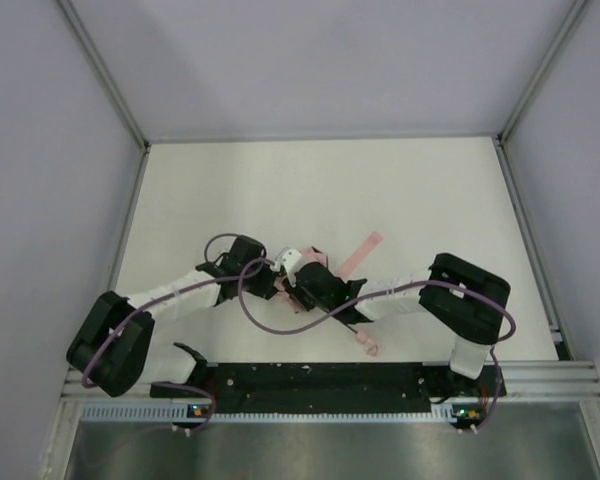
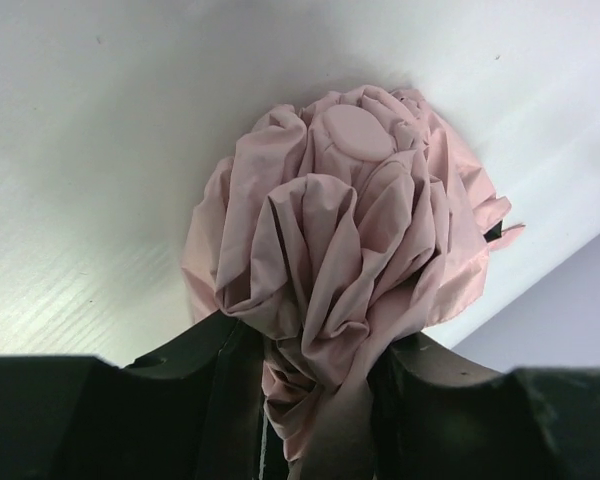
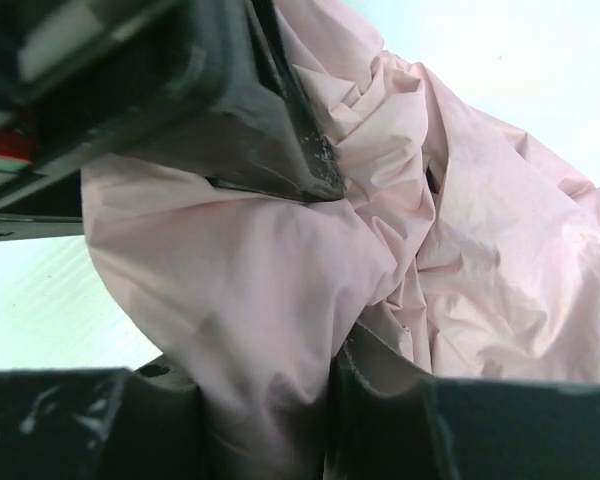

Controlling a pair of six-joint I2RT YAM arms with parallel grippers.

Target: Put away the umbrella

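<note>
The left arm [image 1: 170,300] reaches toward 3 o'clock and the right arm [image 1: 410,295] toward 9 o'clock. The left end effector [image 1: 268,278] pinches the umbrella [image 2: 350,230] between its fingers. The right end effector [image 1: 298,290] grips the same fabric.

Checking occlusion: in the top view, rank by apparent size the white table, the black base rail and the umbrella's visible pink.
Largest: white table.
Then: black base rail.
Smallest: umbrella, with only slivers of it showing.
</note>
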